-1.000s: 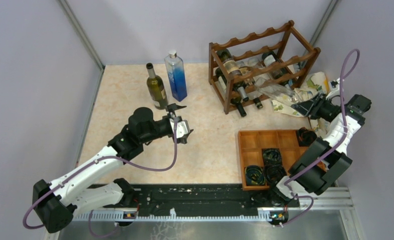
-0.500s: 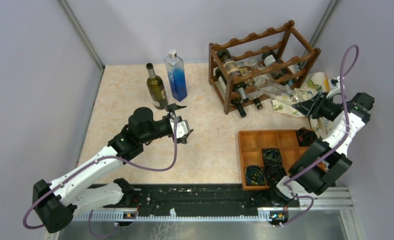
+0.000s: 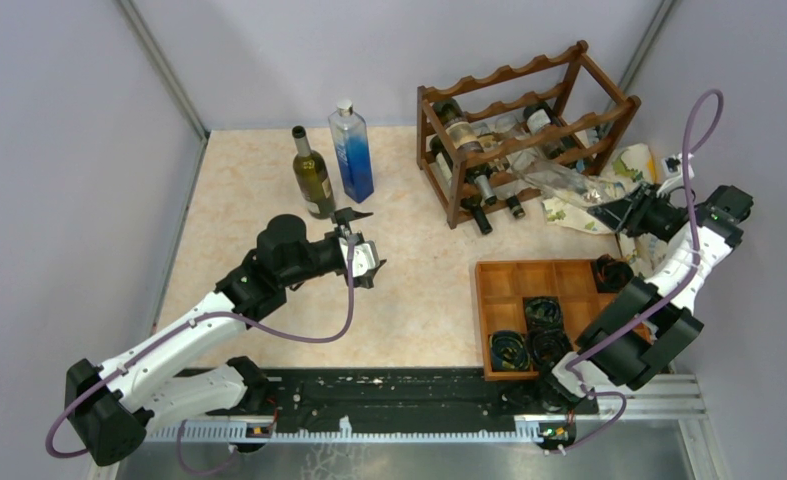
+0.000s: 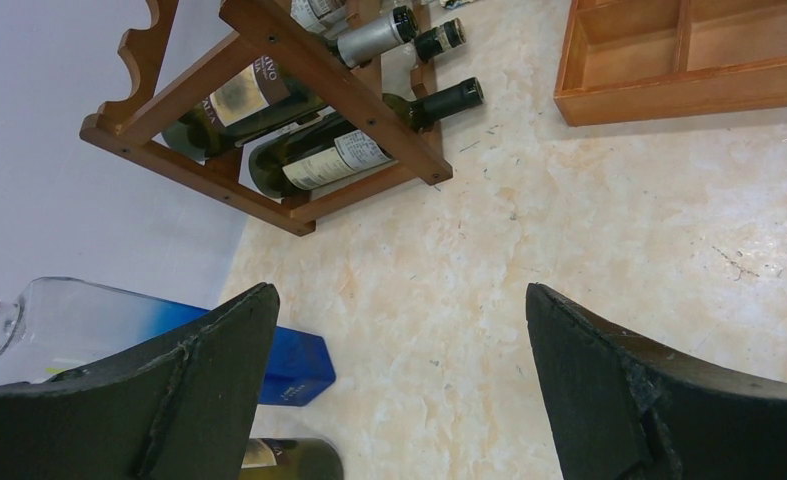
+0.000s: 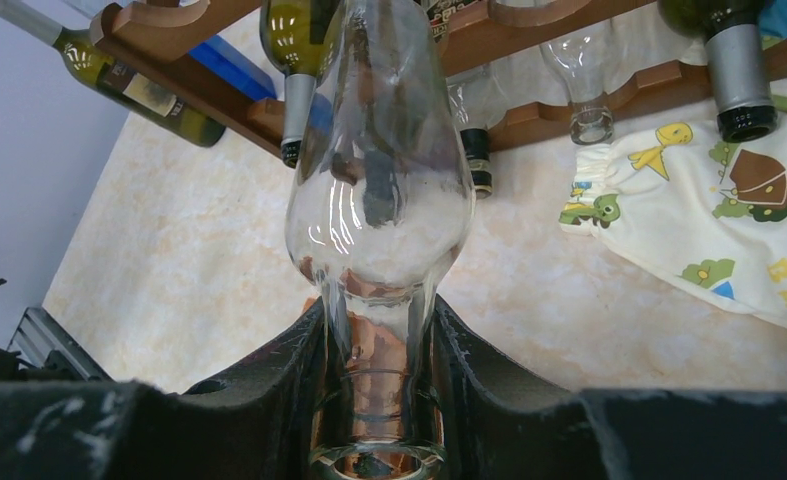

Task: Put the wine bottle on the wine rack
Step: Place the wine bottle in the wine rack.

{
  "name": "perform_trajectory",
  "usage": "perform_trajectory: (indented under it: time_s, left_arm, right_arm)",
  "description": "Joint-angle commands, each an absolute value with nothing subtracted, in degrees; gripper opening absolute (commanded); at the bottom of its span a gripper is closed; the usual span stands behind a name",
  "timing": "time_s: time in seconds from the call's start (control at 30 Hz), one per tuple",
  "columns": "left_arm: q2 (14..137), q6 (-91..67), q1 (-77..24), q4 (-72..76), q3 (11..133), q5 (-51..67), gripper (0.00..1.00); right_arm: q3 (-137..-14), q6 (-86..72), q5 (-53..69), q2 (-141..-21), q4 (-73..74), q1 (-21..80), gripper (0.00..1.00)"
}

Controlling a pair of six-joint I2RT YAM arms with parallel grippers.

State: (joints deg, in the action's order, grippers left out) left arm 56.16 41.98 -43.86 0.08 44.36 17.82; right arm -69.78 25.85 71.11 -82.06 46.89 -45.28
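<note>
The dark reddish-brown wine rack (image 3: 514, 72) stands at the back right with several bottles lying in it. My right gripper (image 3: 614, 214) is shut on the neck of a clear glass wine bottle (image 3: 559, 186). The bottle lies tilted, its body reaching into the rack's lower right side. In the right wrist view the bottle (image 5: 379, 150) points from the gripper (image 5: 377, 310) toward the rack's rails (image 5: 489, 45). My left gripper (image 3: 365, 243) is open and empty beside an upright green wine bottle (image 3: 314, 182). In its wrist view the gripper (image 4: 399, 292) hangs over bare table.
A clear and blue bottle (image 3: 352, 152) stands next to the green one. A flat wooden compartment tray (image 3: 524, 276) holding coiled cables sits front right. A printed cloth (image 3: 629, 165) lies right of the rack. Grey walls close in the table.
My right wrist has shifted slightly to the right, still holding the clear bottle at the rack. The left arm has not moved.
</note>
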Motion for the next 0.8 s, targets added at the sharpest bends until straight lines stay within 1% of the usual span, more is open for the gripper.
perform_trajectory:
  time_s: [0.0,0.47,0.77]
  left_arm:
    - [56.1,42.4,-43.6,0.3,44.6,18.9,0.99]
    - [56.4,42.4,-43.6,0.3,44.7,18.9,0.99]
    - [56.4,42.5,-43.6,0.3,44.7,18.9,0.99]
  right_arm:
    - [-71.5,24.0,77.3,-79.3,42.1,-46.0,0.0]
    - [-71.0,22.0,78.4,-79.0,39.4,-46.4,0.0]
    - [-67.4,15.3,79.2,-78.0,30.2,-46.4,0.0]
